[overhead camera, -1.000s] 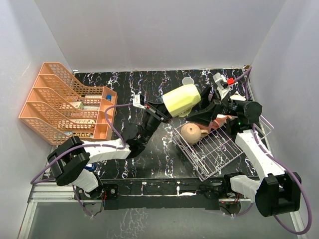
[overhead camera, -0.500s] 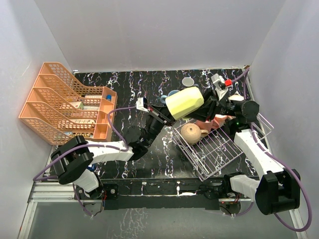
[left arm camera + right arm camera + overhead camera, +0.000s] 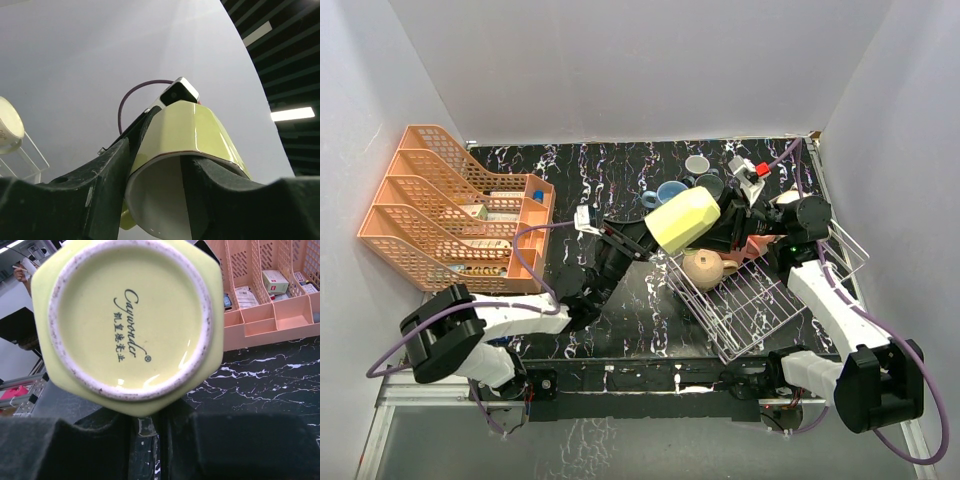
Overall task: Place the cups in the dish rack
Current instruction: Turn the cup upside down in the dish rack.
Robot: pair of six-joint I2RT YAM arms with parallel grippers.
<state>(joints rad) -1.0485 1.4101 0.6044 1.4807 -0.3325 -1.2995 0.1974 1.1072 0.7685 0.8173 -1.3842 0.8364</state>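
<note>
Yellow mug (image 3: 682, 220), pale and glossy, is off the table on its side between the two claws. Its mouth faces the left claw (image 3: 642, 232) and its base faces the right claw (image 3: 722, 222).

Condition of the mug: the sides are faceted and the inside is white. The foot ring is unglazed, pale and speckled. The base carries a dark script mark with small characters beneath it. No chips are visible.

Left claw (image 3: 160, 165): the fingers are apart. One lies outside the mug's wall and the other sits at the mouth, with white interior showing between them.

Right claw (image 3: 150, 425): the fingers are drawn close, with only a thin slit between them. They are closed at the lower edge of the mug's base, and the gripped part is hidden.

The white wire rack (image 3: 760, 300) lies askew below and nearward of the right claw. A tan mug (image 3: 702, 268) lies in the rack corner directly under the yellow mug. A pink mug (image 3: 757, 246) shows partly beneath the right claw.

On the table beyond the claws stand a blue mug (image 3: 670, 192), a dark mug (image 3: 710, 185) and a small grey mug (image 3: 697, 163).

An orange tray organizer (image 3: 450, 215) stands well to the left of the left claw.
</note>
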